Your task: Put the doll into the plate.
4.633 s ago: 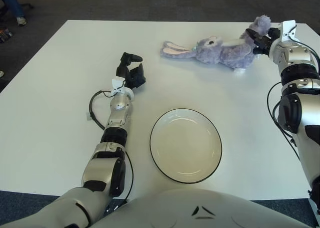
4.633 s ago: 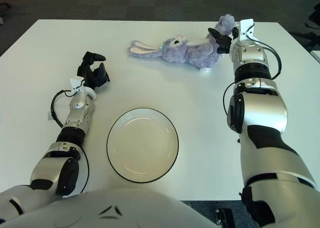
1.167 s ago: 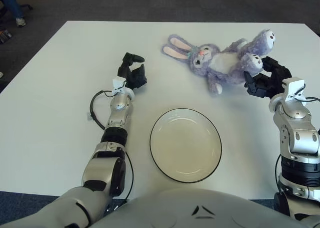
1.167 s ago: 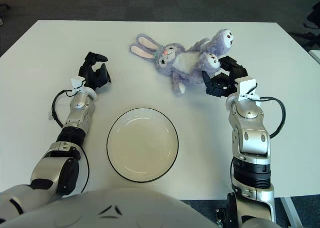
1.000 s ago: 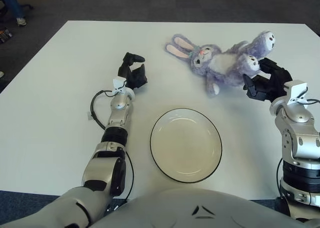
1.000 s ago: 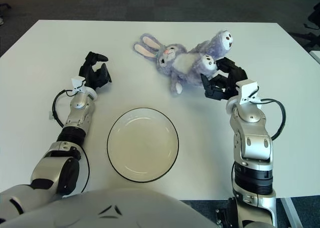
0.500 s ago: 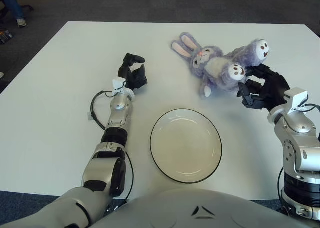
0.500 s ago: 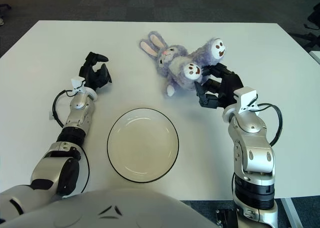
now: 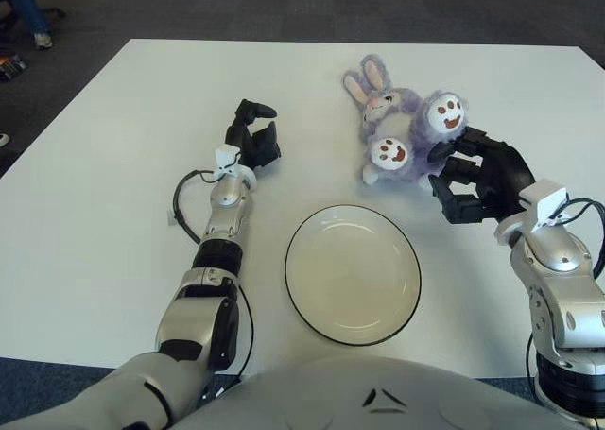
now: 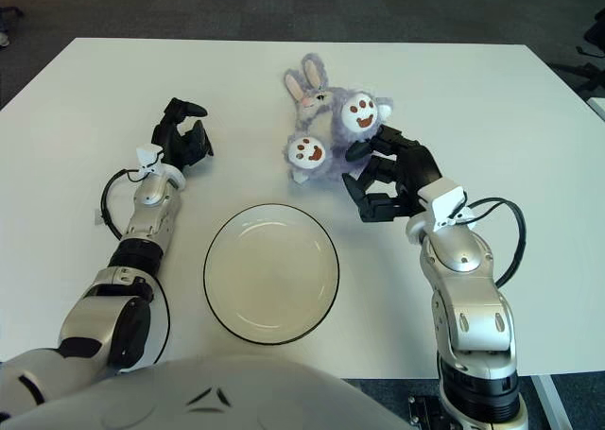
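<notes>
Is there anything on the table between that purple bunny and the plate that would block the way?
Nothing visible does. The bunny lies just beyond the plate, with only bare table between them. The right hand is at the bunny's right side; the left hand shows off to the plate's left, out of the path.

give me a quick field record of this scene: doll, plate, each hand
doll: purple bunny doll on white table, beyond the plate, foot soles facing the camera
plate: white plate, dark rim, nothing on it, near table edge
right hand: right hand at the doll's right side, fingers curled against it
left hand: left hand left of the doll, idle
</notes>
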`<state>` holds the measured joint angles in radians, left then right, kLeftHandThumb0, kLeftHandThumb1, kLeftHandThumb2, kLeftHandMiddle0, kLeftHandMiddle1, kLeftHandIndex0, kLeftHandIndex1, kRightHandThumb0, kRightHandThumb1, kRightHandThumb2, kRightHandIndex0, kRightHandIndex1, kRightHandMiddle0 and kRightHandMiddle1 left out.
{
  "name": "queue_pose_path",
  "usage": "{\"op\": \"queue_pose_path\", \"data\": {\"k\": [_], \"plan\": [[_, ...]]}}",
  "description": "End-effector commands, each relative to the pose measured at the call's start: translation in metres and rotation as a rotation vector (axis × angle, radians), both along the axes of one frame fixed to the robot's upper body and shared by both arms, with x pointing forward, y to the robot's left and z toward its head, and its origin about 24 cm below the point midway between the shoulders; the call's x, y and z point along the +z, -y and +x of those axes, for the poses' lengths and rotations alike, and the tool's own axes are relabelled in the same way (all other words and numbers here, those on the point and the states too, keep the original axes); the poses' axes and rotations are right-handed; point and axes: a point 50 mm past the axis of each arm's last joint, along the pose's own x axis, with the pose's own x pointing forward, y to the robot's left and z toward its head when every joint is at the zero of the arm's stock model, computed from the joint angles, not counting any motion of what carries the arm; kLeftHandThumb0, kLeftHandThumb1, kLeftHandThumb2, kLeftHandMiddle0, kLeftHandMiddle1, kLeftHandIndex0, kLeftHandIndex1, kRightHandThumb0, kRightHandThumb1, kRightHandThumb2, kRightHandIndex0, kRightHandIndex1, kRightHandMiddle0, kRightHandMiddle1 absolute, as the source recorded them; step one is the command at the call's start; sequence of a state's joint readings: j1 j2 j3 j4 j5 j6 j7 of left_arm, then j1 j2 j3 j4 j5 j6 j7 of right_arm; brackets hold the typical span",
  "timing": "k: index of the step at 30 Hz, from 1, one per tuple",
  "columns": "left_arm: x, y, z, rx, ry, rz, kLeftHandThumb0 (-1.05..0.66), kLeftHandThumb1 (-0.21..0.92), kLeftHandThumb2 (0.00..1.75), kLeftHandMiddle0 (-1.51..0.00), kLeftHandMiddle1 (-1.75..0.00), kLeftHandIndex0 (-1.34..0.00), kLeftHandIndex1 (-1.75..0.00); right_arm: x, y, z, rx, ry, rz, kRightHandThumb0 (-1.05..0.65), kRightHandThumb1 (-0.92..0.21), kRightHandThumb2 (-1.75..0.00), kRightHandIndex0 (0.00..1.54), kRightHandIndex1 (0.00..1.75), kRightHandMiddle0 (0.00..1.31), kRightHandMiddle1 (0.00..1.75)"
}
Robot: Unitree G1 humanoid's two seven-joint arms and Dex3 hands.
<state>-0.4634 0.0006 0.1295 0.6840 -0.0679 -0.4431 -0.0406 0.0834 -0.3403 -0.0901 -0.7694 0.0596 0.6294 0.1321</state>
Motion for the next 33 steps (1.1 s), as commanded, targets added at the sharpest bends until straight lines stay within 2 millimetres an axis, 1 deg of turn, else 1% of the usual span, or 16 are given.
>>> {"op": "queue_pose_path", "data": {"k": [1,9,18,25,33], "plan": [[-0.019,-0.001,-0.008,0.006,-0.074,-0.001,-0.38,0.69,0.84,-1.03,-1.75,-0.33,-1.75,0.003,-0.003,-0.005,0.040,0.014,0.007,-0.01,-0.17,-1.28,0.86,1.53,0.74,1.29],[-0.019,0.000,-0.008,-0.005,-0.070,0.001,-0.38,0.69,0.84,-1.03,-1.75,-0.33,-1.75,0.003,-0.010,-0.011,0.114,-0.001,0.048,-0.01,-0.16,-1.29,0.86,1.54,0.75,1.29],[-0.018,0.000,-0.008,-0.015,-0.060,-0.003,-0.38,0.69,0.84,-1.04,-1.75,-0.33,-1.75,0.005,-0.017,-0.017,0.159,0.019,0.028,-0.01,-0.16,-1.28,0.85,1.55,0.75,1.28],[-0.019,0.001,-0.008,-0.022,-0.061,-0.006,-0.38,0.69,0.83,-1.06,-1.75,-0.33,-1.75,0.005,-0.018,-0.024,0.176,0.035,-0.003,-0.01,-0.20,-1.22,0.85,1.49,0.74,1.27],[-0.018,0.002,-0.007,-0.021,-0.060,0.005,-0.38,0.69,0.83,-1.08,-1.75,-0.33,-1.75,0.006,-0.016,-0.029,0.171,0.014,-0.040,-0.01,-0.24,-1.17,0.84,1.45,0.72,1.30]]}}
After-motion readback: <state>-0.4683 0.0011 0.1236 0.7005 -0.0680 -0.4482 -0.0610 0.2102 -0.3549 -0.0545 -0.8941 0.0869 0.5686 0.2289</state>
